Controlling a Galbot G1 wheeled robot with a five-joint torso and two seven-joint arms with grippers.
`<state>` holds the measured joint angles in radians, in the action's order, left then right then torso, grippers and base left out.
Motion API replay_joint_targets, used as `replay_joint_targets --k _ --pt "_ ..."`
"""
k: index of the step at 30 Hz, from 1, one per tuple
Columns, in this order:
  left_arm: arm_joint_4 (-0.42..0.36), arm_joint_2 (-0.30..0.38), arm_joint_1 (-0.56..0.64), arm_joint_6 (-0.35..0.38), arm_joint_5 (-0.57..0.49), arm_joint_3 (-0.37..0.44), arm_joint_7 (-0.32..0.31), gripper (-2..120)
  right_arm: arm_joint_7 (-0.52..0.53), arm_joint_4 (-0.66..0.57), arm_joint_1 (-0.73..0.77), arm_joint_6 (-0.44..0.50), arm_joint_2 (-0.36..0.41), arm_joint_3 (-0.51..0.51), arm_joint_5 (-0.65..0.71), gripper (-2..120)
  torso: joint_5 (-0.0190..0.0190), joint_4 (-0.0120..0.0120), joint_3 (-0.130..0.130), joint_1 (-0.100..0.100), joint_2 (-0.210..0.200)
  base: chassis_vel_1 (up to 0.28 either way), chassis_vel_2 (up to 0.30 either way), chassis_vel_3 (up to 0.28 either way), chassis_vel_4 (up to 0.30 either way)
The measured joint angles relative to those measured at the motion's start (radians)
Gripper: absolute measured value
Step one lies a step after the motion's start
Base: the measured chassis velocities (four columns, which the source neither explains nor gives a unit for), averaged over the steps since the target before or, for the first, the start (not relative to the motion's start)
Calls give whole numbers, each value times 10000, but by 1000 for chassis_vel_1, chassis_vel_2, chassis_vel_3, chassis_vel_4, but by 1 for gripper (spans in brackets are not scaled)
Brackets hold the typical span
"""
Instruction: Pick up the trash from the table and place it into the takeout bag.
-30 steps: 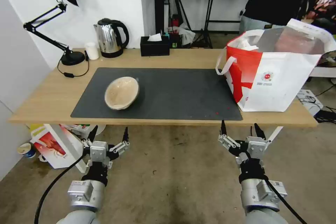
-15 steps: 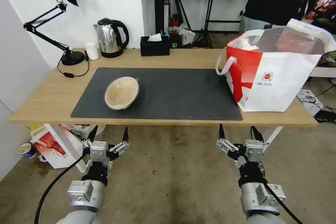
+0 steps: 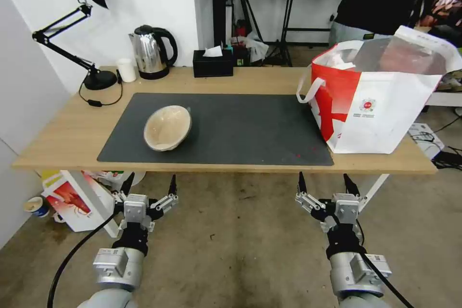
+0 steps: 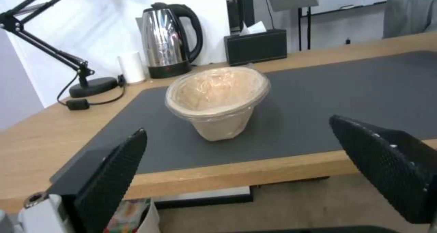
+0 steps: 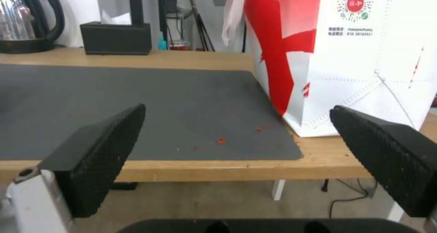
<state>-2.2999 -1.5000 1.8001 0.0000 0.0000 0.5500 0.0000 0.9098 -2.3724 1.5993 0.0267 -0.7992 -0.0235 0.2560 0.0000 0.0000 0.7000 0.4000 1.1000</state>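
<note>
One beige paper bowl (image 3: pixel 167 128) remains, tilted on the dark grey mat toward the long light-wood desk's (image 3: pixel 62 130) left end; the boxy white-and-red takeout bag (image 3: pixel 380 96) stands at the right end. Left end effector (image 3: pixel 149 187) and right end effector (image 3: pixel 325 184) hang open and empty below the front edge. Judged step: collecting the bowl; the left arm must rise and close over its rim.

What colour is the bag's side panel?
Red and white, on the bag; clearest in the right wrist view.

We count one paper bowl (image 3: pixel 167 127), one takeout bag (image 3: pixel 380 106), one grey mat (image 3: pixel 240 125), all on one table (image 3: pixel 62 134). At the back edge: one desk lamp (image 3: pixel 89 33), one kettle (image 3: pixel 151 52), one small white cup (image 3: pixel 127 70), one tissue box (image 3: pixel 212 62). Two grippers: left (image 3: pixel 149 184), right (image 3: pixel 325 182).
</note>
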Motion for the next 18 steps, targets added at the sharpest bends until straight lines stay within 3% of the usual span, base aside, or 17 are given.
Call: replay_joint_targets --k 18 --pt "0 0 0 0 0 0 0 100 3 17 -4 1 -1 0 0 100 0 0 0 0 0 0 0 0 0"
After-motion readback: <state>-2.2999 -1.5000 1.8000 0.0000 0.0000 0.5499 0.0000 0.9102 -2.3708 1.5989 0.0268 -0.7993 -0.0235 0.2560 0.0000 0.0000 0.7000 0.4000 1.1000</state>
